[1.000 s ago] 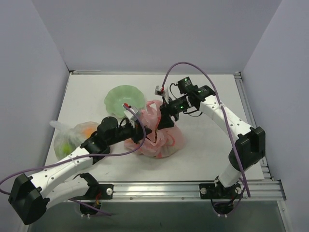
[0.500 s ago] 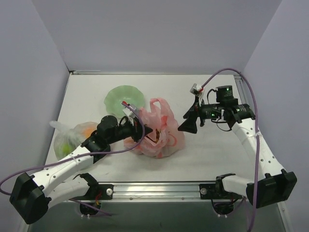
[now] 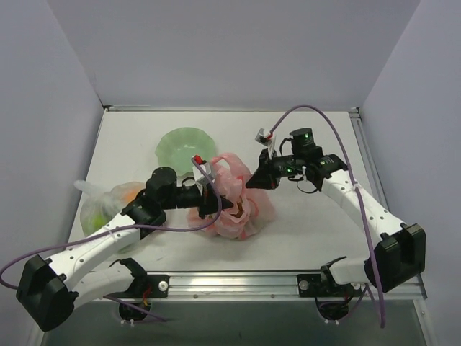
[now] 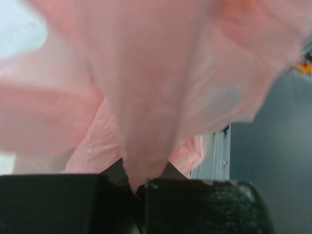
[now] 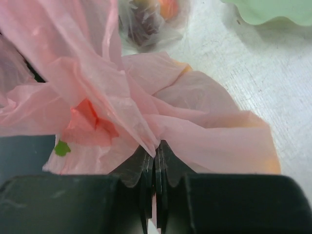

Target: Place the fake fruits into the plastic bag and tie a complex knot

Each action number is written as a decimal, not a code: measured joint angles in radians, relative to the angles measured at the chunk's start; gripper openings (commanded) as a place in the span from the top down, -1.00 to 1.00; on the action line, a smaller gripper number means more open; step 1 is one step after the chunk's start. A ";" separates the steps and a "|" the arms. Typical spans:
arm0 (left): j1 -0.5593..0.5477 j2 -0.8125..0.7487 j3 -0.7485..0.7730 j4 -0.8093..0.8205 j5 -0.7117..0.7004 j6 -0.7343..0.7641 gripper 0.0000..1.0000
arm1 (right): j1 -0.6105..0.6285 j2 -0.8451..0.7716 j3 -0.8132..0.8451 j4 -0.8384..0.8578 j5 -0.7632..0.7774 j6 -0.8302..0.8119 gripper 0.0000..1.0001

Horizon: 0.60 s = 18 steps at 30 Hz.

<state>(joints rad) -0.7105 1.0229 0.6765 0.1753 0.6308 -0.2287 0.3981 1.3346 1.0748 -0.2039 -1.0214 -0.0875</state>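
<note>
The pink plastic bag (image 3: 241, 209) lies bunched in the middle of the table. My left gripper (image 3: 224, 205) reaches in from the left and is shut on a fold of it. In the left wrist view the pink plastic bag (image 4: 146, 97) fills the frame and narrows to a point between the closed jaws of the left gripper (image 4: 138, 187). My right gripper (image 3: 251, 184) comes from the upper right and is shut on the bag's top. In the right wrist view a gathered pleat of the bag (image 5: 195, 126) is pinched in the right gripper (image 5: 156, 155). The fake fruits are hidden inside the bag.
A pale green bowl (image 3: 186, 148) stands behind the bag at the left. A clear bag of fruits (image 3: 106, 207) lies at the table's left edge, beside the left arm. The metal rail (image 3: 274, 281) runs along the near edge. White walls close the sides and back.
My right gripper swung out to the right away from the bag, then came back and shut on the bag's top. The left gripper kept its hold and shifted slightly right.
</note>
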 measured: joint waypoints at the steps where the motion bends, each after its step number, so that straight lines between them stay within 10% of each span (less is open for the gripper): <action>1: 0.000 0.002 0.018 -0.016 0.032 0.029 1.00 | 0.024 0.002 0.020 -0.020 0.014 -0.033 1.00; 11: -0.001 0.105 0.168 -0.148 0.217 0.241 1.00 | 0.180 0.011 0.062 -0.232 0.158 -0.287 0.92; 18: -0.001 0.175 0.172 -0.165 0.220 0.249 1.00 | 0.151 -0.002 0.062 -0.271 0.102 -0.364 0.01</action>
<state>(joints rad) -0.7116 1.1976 0.8482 0.0105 0.8505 0.0204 0.5488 1.3331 1.1370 -0.4751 -0.9195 -0.4511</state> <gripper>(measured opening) 0.037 0.371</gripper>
